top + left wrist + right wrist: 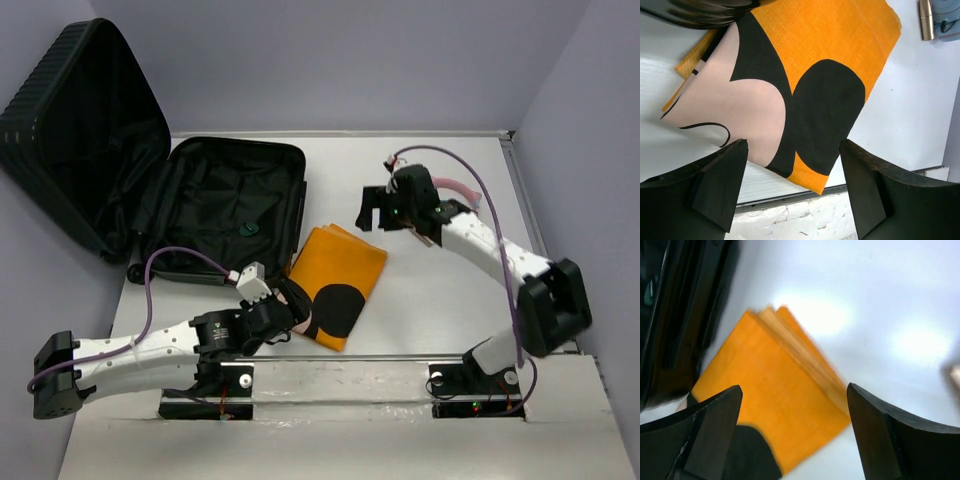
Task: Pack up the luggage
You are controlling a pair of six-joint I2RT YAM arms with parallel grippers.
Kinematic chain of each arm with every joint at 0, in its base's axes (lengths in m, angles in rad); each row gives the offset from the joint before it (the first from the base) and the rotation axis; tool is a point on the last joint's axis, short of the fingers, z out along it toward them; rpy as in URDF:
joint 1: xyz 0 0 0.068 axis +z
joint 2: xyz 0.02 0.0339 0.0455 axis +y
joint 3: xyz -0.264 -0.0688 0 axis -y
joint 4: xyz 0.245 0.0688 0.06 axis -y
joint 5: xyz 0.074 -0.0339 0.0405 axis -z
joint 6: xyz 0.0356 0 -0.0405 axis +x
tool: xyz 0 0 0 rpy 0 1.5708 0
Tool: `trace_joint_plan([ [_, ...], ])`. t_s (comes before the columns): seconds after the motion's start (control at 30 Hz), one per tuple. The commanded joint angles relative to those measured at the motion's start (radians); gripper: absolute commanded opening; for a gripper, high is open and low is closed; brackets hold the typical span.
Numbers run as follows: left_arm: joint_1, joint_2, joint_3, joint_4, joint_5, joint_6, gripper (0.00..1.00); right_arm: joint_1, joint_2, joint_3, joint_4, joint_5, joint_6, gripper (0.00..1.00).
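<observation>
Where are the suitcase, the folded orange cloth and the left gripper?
luggage (215,190): top view, dark lining of its open base.
orange cloth (342,260): top view, plain orange part.
left gripper (794,149): left wrist view, midway between its fingertips.

The luggage (80,120), at the tabletop's far left corner, has a ribbed hard shell with a faint plastic sheen and a matt dark cloth lining (225,205). The folded orange sheet (840,40) shows a fine woven grain with flat black and pale printing. The tabletop (440,290) is smooth matt white, with a dull silvery strip (350,375) along its near edge.
</observation>
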Motion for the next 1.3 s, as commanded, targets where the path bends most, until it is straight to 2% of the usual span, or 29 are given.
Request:
trace_joint_plan([
  [0.0, -0.006, -0.037, 0.03, -0.045, -0.034, 0.029, 0.85, -0.1, 0.258, 0.218, -0.077, -0.283, -0.303, 0.93],
  [0.07, -0.005, -0.06, 0.015, -0.045, -0.002, 0.043, 0.87, -0.109, 0.396, 0.345, -0.172, -0.285, -0.373, 0.96],
  [0.23, -0.001, -0.065, 0.027, -0.056, 0.045, 0.089, 0.93, -0.1, 0.558, 0.459, -0.249, -0.315, -0.461, 0.98],
  [0.53, -0.001, -0.1, 0.023, -0.102, 0.062, 0.094, 0.95, 0.018, 0.637, 0.409, -0.272, -0.28, -0.473, 0.99],
  [0.6, -0.001, -0.129, 0.007, -0.119, 0.065, 0.083, 0.94, 0.056, 0.647, 0.391, -0.271, -0.227, -0.458, 0.95],
  [0.73, -0.001, -0.177, -0.016, -0.122, 0.071, 0.067, 0.94, 0.076, 0.659, 0.366, -0.272, -0.064, -0.403, 0.82],
  [0.77, -0.001, -0.18, -0.022, -0.119, 0.075, 0.067, 0.94, 0.085, 0.66, 0.355, -0.275, -0.033, -0.375, 0.69],
  [0.83, -0.001, -0.181, -0.025, -0.114, 0.078, 0.067, 0.94, 0.085, 0.659, 0.343, -0.275, 0.033, -0.325, 0.55],
  [0.9, -0.001, -0.168, -0.028, -0.085, 0.087, 0.076, 0.94, 0.085, 0.65, 0.323, -0.275, 0.091, -0.292, 0.23],
  [0.93, -0.001, -0.158, -0.029, -0.076, 0.09, 0.08, 0.94, 0.085, 0.645, 0.317, -0.272, 0.109, -0.28, 0.17],
  [1.03, -0.001, -0.114, -0.04, -0.007, 0.113, 0.095, 0.94, 0.05, 0.604, 0.289, -0.243, 0.094, -0.224, 0.07],
  [1.27, 0.0, 0.029, -0.036, 0.122, 0.084, 0.121, 0.95, -0.071, 0.466, 0.142, -0.156, 0.103, -0.163, 0.07],
])
